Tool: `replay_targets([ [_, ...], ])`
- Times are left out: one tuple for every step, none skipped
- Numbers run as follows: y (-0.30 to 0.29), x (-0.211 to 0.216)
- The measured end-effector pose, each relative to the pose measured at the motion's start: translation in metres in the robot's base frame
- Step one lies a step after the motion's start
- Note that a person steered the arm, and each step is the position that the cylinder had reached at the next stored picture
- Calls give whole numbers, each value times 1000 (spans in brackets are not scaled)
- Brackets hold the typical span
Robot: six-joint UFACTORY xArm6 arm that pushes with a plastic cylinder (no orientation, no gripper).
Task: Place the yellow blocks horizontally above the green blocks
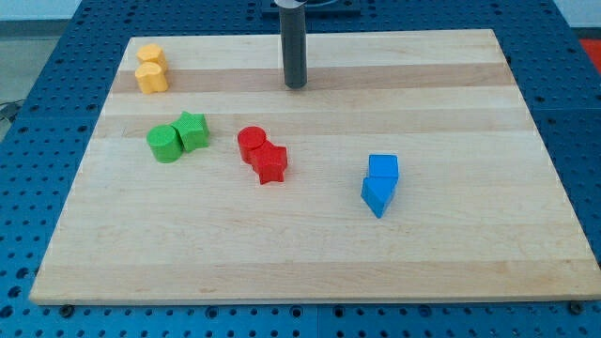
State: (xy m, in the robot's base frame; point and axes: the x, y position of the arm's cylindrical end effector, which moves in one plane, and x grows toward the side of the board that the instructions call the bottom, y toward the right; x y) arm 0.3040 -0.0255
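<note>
Here my tip point(296, 84) rests on the wooden board point(310, 263) near its top edge, well apart from every block; being a bare rod, it grips nothing. The two yellow blocks point(151, 69) touch, stacked vertically in the top-left corner, close to both edges. Below them, with bare board between, sit the green cylinder point(164, 145) and green star point(192, 130), side by side. Red blocks point(262, 155) lie centrally, blue blocks point(380, 184) further right.
</note>
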Motion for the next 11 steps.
replay_targets([
  [-14, -18],
  [-101, -73],
  [-139, -93],
  [-140, -93],
  [-191, -102],
  [-234, -102],
  [-235, -102],
  [-235, -102],
  [-235, -49],
  [-235, 30],
  [-234, 31],
])
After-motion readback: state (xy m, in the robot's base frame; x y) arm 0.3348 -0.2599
